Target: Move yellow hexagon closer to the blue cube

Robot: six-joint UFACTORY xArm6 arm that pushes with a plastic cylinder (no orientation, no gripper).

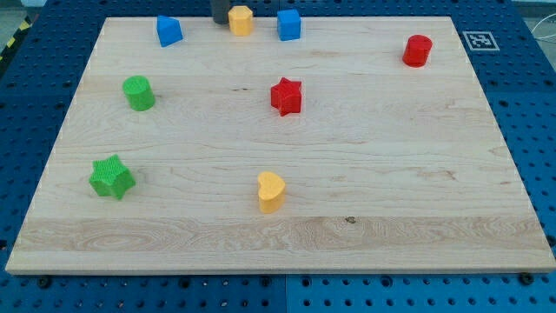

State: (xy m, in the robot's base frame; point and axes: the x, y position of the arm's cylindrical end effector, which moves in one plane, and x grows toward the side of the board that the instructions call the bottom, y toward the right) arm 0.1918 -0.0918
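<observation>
A pale wooden board [287,217] with visible grain is lying on a blue perforated table [534,78]; a black-and-white marker tag [479,40] is sitting just off the board's top-right corner. 8 blocks are resting on the board, all apart from each other. The yellow hexagon [241,19] is sitting at the view's top edge, near the blue cube [288,24] on its right, a gap showing between them. My tip [221,21] is showing as a dark rod end just beside the hexagon's left side; contact cannot be told. No fingers exist on this rod. Also lying about: blue wedge-like block [168,30], red cylinder [417,50], red star [286,96], green cylinder [138,92], green star [111,176], yellow heart [271,191].
</observation>
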